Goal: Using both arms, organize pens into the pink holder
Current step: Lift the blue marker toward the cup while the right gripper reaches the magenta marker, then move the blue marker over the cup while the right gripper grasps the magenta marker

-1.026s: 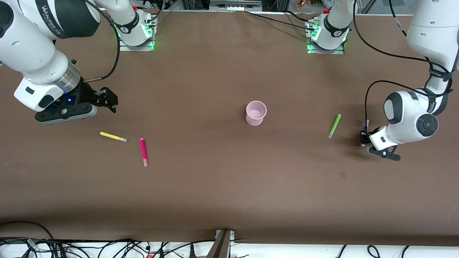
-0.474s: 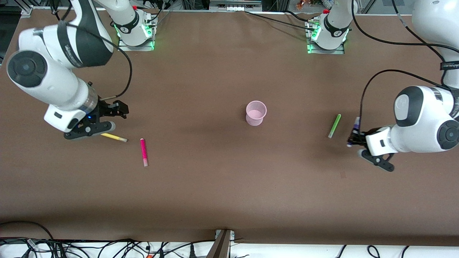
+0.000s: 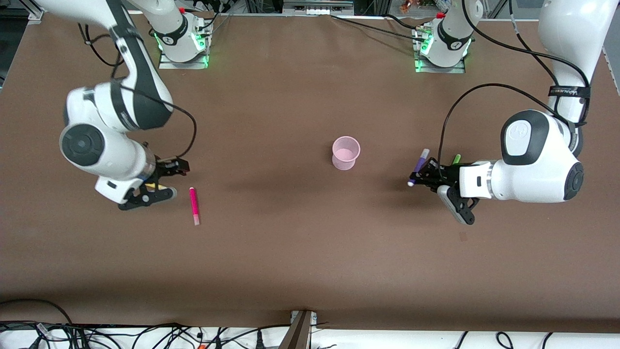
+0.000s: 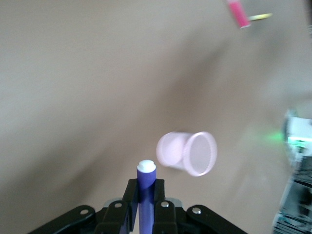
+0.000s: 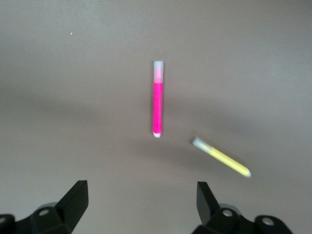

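Above the table, left tool (image 3: 420,177) grips purple pen (image 3: 419,166) — right tool (image 3: 162,180) spread wide.

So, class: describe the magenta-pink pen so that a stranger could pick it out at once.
Start at the right arm's open black gripper above the brown table. The slim magenta-pink marker pen lies flat beside it. The nearby slim yellow marker pen is under that gripper; only the pink one has a pale tip toward the camera.
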Motion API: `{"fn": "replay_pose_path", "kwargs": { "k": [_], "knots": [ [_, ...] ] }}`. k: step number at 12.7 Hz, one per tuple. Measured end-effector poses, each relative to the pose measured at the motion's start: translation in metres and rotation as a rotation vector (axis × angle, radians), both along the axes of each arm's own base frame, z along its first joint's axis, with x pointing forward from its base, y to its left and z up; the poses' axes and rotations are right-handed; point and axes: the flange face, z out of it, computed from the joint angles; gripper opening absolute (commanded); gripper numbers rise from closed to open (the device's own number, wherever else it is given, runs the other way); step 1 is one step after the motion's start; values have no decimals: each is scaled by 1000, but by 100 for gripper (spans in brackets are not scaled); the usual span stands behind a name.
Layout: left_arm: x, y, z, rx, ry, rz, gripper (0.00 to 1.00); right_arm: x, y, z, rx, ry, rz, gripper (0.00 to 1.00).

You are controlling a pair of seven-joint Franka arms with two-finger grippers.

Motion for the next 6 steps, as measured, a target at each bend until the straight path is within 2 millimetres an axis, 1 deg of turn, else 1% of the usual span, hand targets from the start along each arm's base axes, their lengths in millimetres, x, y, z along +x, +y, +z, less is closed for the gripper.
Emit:
{"fn": "replay_pose_path", "kwargs": {
  "k": [1, 2, 4, 6],
  "knots": [
    [-4, -6, -3, -73, -12, -39, 0, 4, 3, -30, 3, 12, 3, 95],
    [-10, -16, -9, -136, -17, -74, 0, 6, 3, -55, 2, 31, 3, 95],
    [-25, -43, -19, -219, -18, -128, 0, 4, 2, -87, 2, 50, 2, 95],
    [-27, -64, -21, -253, -103, -180, 0, -3, -3, -112, 7, 41, -2, 93]
  ]
}}
